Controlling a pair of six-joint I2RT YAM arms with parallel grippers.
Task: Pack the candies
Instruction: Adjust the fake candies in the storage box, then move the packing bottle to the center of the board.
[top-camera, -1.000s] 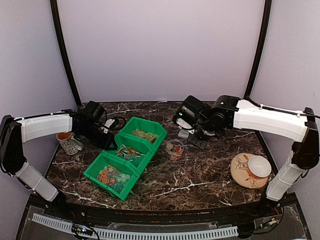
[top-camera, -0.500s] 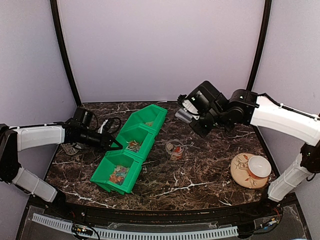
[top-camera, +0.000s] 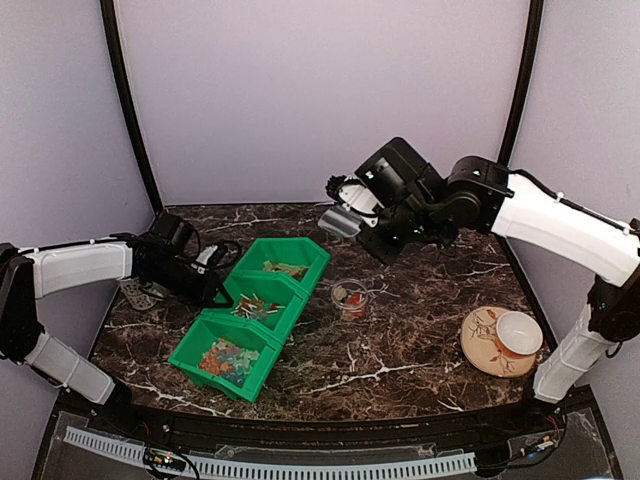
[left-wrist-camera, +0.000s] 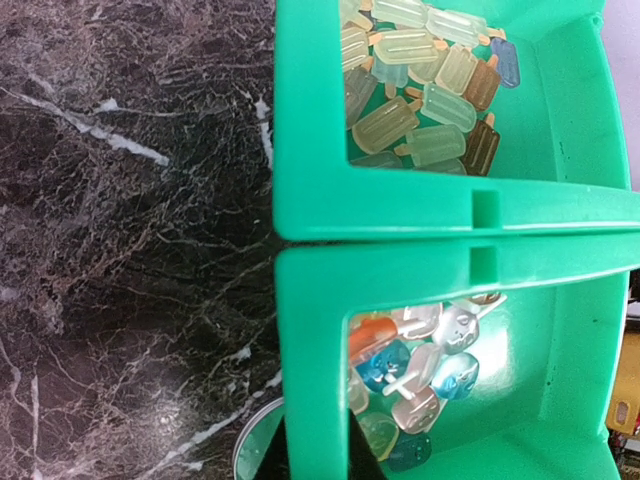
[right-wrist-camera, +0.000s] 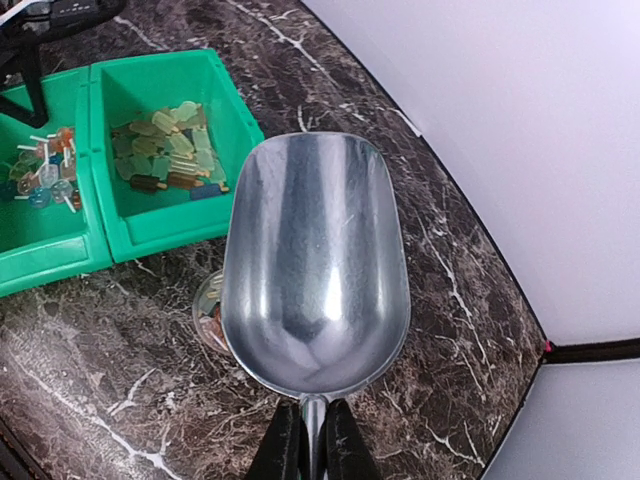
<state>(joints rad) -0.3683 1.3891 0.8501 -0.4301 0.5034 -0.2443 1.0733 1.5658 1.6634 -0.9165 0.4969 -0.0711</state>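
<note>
Three joined green bins (top-camera: 262, 300) hold the candies (top-camera: 226, 357); in the left wrist view, pale ice-lolly shapes (left-wrist-camera: 420, 90) fill one compartment and mixed colours (left-wrist-camera: 425, 365) the one beside it. My left gripper (top-camera: 220, 293) (left-wrist-camera: 318, 452) is shut on the bin's side wall (left-wrist-camera: 310, 340). A dark finger shows on each side of that wall. Above the table, right of the bins, my right gripper (top-camera: 372, 225) (right-wrist-camera: 312, 440) is shut on the handle of an empty metal scoop (top-camera: 338, 222) (right-wrist-camera: 315, 260).
A small clear cup (top-camera: 350, 297) (right-wrist-camera: 207, 312) with a few sweets stands right of the bins, partly under the scoop in the right wrist view. A plate (top-camera: 482, 345) bearing a white bowl (top-camera: 519, 332) lies at the right. A mug (top-camera: 138, 293) sits behind my left arm.
The bins, tipped up half a second ago, lie flat again in my left gripper. My right arm has lifted the scoop higher and further left.
</note>
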